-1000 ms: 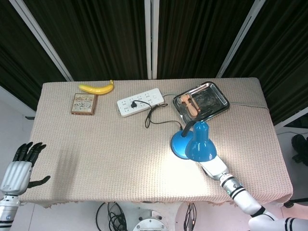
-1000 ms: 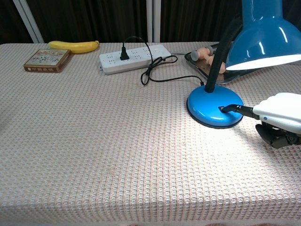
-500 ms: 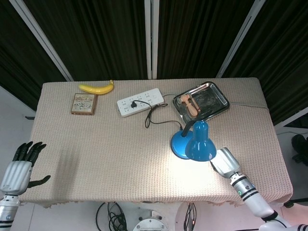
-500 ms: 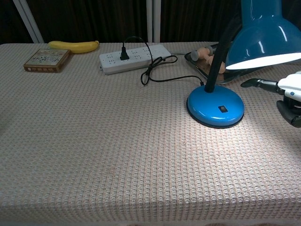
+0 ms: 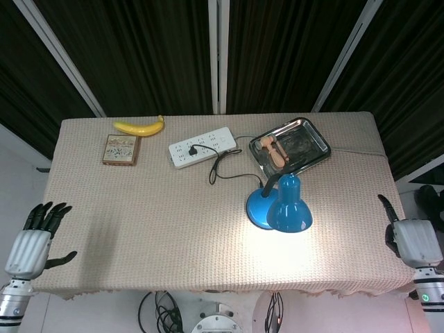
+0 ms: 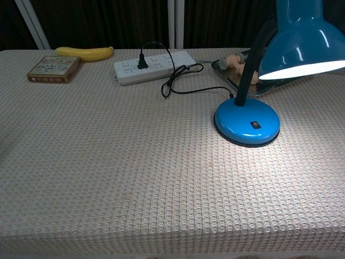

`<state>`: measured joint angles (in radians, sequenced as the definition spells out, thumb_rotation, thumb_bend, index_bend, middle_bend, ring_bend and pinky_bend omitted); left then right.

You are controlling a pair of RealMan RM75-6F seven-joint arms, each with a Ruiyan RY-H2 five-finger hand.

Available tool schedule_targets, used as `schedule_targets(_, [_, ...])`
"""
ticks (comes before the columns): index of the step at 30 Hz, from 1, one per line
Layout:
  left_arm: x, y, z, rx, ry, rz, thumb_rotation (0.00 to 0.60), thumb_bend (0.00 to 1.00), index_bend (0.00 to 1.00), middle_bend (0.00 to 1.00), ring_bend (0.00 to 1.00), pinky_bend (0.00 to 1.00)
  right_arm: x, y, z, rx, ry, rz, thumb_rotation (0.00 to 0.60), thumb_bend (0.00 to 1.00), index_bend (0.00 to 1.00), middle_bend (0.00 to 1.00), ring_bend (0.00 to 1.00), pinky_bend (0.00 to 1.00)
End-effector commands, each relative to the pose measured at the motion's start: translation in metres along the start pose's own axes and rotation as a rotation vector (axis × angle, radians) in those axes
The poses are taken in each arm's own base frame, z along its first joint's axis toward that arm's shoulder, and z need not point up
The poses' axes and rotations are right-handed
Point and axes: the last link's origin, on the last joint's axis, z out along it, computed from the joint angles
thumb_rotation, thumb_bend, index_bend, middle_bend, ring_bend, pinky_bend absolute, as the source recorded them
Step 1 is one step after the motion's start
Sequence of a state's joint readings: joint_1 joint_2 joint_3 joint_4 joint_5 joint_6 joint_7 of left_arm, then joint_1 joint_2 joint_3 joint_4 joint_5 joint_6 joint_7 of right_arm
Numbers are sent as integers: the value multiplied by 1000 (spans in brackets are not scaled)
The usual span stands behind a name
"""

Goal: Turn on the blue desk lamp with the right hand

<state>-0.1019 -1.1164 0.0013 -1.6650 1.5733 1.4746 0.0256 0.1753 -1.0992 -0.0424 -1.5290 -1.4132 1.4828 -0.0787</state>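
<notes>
Now: lamp (image 5: pixel 288 208) lit, pooling light on the table (image 5: pixel 139 201). Right hand (image 5: pixel 414 241) off beyond the lamp, one finger out, the rest unclear; left hand (image 5: pixel 31 243) spread, empty. Best kept clear of the lamp's switch (image 6: pixel 255 124).

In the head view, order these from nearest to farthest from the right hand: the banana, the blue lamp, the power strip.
Measured from the right hand, at the table's right edge:
1. Blue lamp, lit, right of centre.
2. Power strip, far side, near the middle.
3. Banana, far left corner.
</notes>
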Motion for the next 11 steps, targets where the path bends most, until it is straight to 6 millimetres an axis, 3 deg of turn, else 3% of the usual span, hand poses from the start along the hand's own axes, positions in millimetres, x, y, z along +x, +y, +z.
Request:
schedule_targets(1, [1,2,2,-4,6,8,600,28,123,77,0,0,4,30,-17,-65,139,25,600,547,24,478,467,446])
schedule_targets(4, [2,3,4,-3,14,5,600,26,123,77,0,0,5,38,-21,-73,210,45,600,315,0,146,127,194])
schedule_targets(6, [1,3,4,0,15,-12,600,16,123,77,0,0,5,41,-23,-76,236,34,600,187,0,32,12,60])
schedule_targets(8, [2,3,4,1,19,-11,600,2,123,77,0,0,5,43,-24,-84,253,26,600,84,0,0,0,0])
schedule_targets(11, [2,2,4,1,25,1,600,0,123,77,0,0,4,44,-25,-90,249,32,600,23,0,0,0,0])
